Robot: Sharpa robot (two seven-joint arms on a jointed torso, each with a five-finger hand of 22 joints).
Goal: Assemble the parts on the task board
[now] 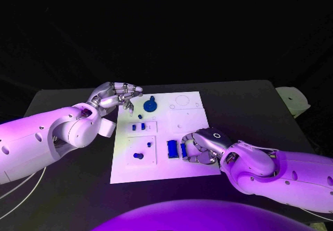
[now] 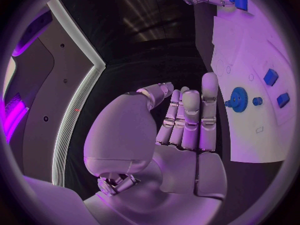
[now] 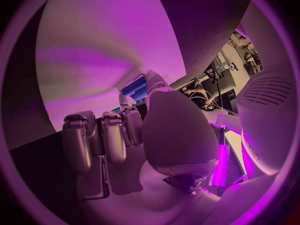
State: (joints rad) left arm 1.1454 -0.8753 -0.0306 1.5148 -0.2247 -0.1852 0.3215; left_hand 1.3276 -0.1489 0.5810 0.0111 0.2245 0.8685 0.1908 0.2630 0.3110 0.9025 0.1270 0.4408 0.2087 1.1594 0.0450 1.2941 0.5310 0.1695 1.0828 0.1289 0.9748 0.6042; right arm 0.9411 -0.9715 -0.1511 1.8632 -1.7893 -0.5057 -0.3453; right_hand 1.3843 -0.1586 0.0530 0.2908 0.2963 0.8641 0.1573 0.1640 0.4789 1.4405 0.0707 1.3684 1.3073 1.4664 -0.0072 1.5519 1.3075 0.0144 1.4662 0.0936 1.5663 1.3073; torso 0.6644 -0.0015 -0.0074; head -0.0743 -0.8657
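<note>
- The task board (image 1: 161, 166), a white plate, lies mid-bench (image 1: 62, 98).
- Right robot hand (image 1: 201, 146) hovers over the board's near right, fingers curled near a blue rectangular part (image 1: 172, 148); a firm grip cannot be confirmed.
- Left robot hand (image 1: 116, 96) hovers at the board's far-left edge, fingers together, holding nothing, beside the blue gear (image 1: 150, 103).
</note>
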